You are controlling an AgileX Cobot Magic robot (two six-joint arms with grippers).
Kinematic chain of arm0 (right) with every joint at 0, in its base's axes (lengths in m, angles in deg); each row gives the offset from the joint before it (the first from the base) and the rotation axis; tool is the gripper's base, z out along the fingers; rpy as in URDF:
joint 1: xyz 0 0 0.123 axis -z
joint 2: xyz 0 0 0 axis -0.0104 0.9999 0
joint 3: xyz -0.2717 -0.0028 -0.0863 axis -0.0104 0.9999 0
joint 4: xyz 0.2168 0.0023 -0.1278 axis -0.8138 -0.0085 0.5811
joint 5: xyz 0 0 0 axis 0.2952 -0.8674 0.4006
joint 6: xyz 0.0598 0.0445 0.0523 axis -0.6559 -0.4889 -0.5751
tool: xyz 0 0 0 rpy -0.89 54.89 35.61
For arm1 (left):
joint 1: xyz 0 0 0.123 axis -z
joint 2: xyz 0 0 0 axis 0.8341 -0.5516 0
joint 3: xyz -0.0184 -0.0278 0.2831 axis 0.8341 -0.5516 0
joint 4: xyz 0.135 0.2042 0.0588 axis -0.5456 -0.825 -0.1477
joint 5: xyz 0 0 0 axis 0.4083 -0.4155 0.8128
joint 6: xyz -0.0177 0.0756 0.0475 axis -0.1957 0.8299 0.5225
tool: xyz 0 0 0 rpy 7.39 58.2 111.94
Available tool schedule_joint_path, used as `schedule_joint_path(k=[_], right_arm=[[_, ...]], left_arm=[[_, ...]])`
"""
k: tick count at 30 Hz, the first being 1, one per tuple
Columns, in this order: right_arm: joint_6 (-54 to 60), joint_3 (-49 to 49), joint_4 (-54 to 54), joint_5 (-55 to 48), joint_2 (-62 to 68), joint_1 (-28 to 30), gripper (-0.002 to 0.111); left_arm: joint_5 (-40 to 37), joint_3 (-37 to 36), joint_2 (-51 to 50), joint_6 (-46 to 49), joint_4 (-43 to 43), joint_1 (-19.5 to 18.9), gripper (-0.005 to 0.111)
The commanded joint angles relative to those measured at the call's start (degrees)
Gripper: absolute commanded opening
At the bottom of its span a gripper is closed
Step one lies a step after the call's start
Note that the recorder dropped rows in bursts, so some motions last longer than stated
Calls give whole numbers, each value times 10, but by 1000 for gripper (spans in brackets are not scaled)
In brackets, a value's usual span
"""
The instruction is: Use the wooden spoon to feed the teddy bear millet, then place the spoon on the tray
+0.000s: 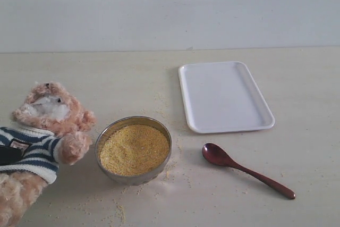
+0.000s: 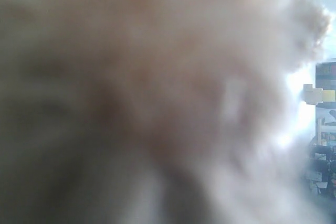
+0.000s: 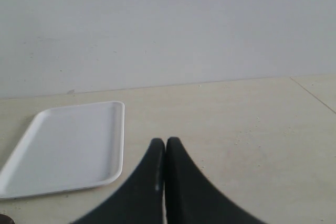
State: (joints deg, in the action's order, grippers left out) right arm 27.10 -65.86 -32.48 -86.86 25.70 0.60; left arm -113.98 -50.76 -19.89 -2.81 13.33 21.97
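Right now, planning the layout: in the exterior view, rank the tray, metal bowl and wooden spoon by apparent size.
1. tray
2. metal bowl
3. wooden spoon, longer than the bowl but far slimmer

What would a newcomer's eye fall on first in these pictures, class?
Most striking is the fuzzy tan-pink teddy bear in a navy-and-white striped shirt, lying at the far left, its fur filling the left wrist view. Beside it stands a round shiny metal bowl filled with golden-yellow millet. Further right, a glossy reddish-brown wooden spoon lies just off a flat white rectangular tray.
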Motion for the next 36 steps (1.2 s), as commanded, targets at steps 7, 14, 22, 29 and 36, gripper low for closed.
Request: schedule_joint_path(k=[7,14,22,29,36], right_arm=[[1,-1,3,3,-3,0,0],[1,-1,3,3,-3,0,0],[1,-1,3,3,-3,0,0],[1,-1,3,3,-3,0,0],[1,-1,3,3,-3,0,0]], left_arm=[[-17,5,1,5,12,-2,5],[-17,5,1,5,25,-2,5],[-17,5,1,5,25,-2,5],[-17,5,1,5,25,-2,5],[-17,5,1,5,25,-2,5]])
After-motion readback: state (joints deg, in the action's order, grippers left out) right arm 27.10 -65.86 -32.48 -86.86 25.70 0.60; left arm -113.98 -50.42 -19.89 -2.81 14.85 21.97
